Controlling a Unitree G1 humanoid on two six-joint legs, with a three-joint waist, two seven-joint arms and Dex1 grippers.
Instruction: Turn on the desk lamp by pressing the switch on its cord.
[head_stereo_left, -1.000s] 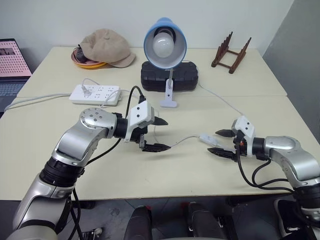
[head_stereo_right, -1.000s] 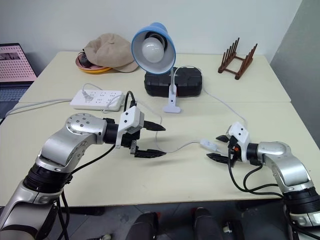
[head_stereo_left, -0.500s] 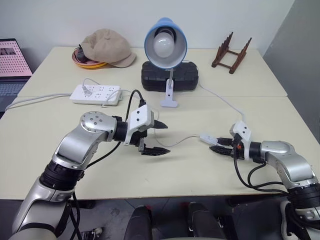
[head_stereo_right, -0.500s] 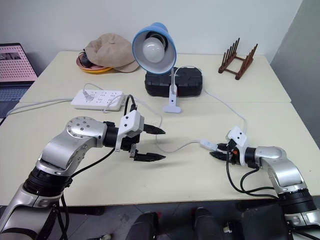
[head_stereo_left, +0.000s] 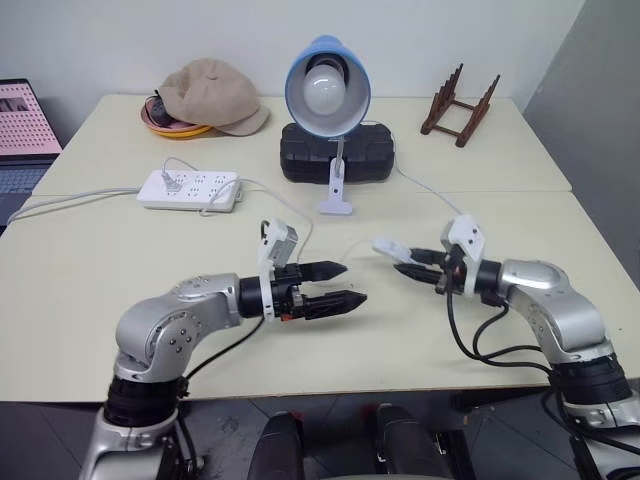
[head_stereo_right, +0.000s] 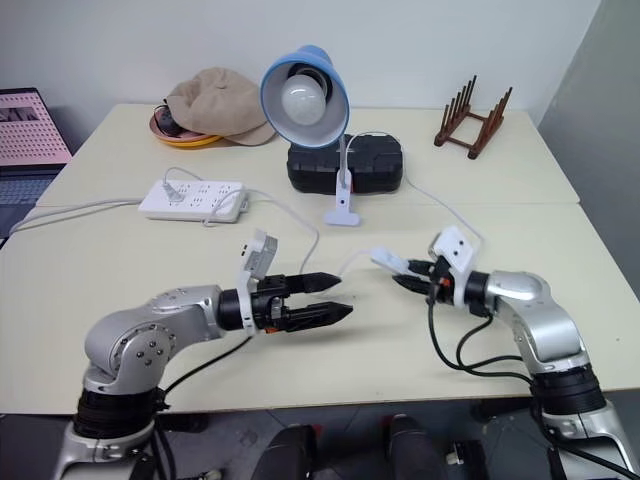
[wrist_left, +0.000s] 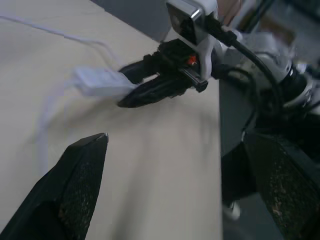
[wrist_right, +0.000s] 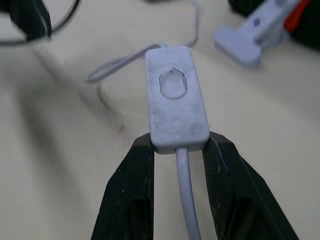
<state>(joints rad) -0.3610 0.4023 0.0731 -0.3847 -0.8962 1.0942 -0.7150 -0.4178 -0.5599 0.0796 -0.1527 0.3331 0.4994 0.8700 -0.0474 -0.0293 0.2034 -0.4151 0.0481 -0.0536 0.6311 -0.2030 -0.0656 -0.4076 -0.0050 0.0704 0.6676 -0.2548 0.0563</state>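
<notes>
At the far left edge I see a laptop screen (head_stereo_left: 22, 118), cut off by the frame, so I cannot read what it displays. Next along the back of the pale cream bench (head_stereo_left: 90, 260) lies a tan cap (head_stereo_left: 212, 95) that covers most of an orange dish (head_stereo_left: 168, 124); what the dish holds is hidden. In front of them sits a white power strip (head_stereo_left: 190, 189) with a plug in it, its thicker cable running off the left side.

My left hand (head_stereo_left: 342, 285) hovers low over the bench near its middle, fingers parted and grasping nothing, pointing toward my right hand.

Behind it stands the desk lamp (head_stereo_left: 328, 90), its blue shade and white bulb facing me. I cannot tell whether the bulb is lit. Its base (head_stereo_left: 336, 205) partly hides a black case (head_stereo_left: 336, 155).

The cord (head_stereo_left: 428, 194) runs from behind the case across the bench toward my right hand, thin and hard to follow in places. The switch (wrist_right: 176, 99) is lifted just above the bench, between my two hands, its oval button facing up. My right hand (head_stereo_left: 412, 270) is clenched on the switch, gripping its near end from both sides, with the cord passing back between the fingers.

At the back right stands a dark wooden rack (head_stereo_left: 460, 104). A plain white wall rises behind the bench, and a grey panel closes the right side.
</notes>
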